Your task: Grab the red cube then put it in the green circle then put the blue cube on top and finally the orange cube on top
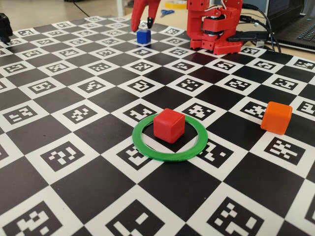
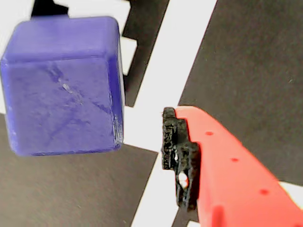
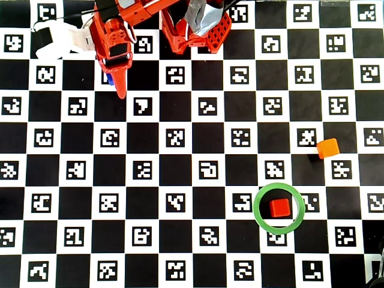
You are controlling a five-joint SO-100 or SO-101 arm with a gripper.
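In the fixed view, the small matte red plastic cube (image 1: 169, 125) sits inside the flat bright green plastic ring (image 1: 147, 150), resting on the checkered worktop (image 1: 74, 123) printed with black-and-white marker squares. The small matte bright orange cube (image 1: 276, 117) stands well apart to the right of the ring in this view. At the far end, the red two-finger hand (image 1: 142, 28) hangs over the small deep blue plastic cube (image 1: 143, 36), its fingers spread with one on each side of the cube. The red arm base (image 1: 214, 24) stands to the right of it, with dark cables (image 1: 256, 34) trailing away beside it.

In the wrist view, the blue cube (image 2: 64, 87) fills the upper left, resting on the board. One red finger with a black toothed pad (image 2: 182, 158) enters from the lower right, with a clear strip of board between it and the cube, so the hand is open and grips nothing.

In the overhead view, the hand (image 3: 114, 78) points down the picture near the upper left corner, and only a sliver of the blue cube (image 3: 109, 78) shows at its left edge. The red cube (image 3: 279, 207) lies within the green ring (image 3: 258, 210) at the lower right, and the orange cube (image 3: 327, 147) sits above and to the right of the ring, apart from it.
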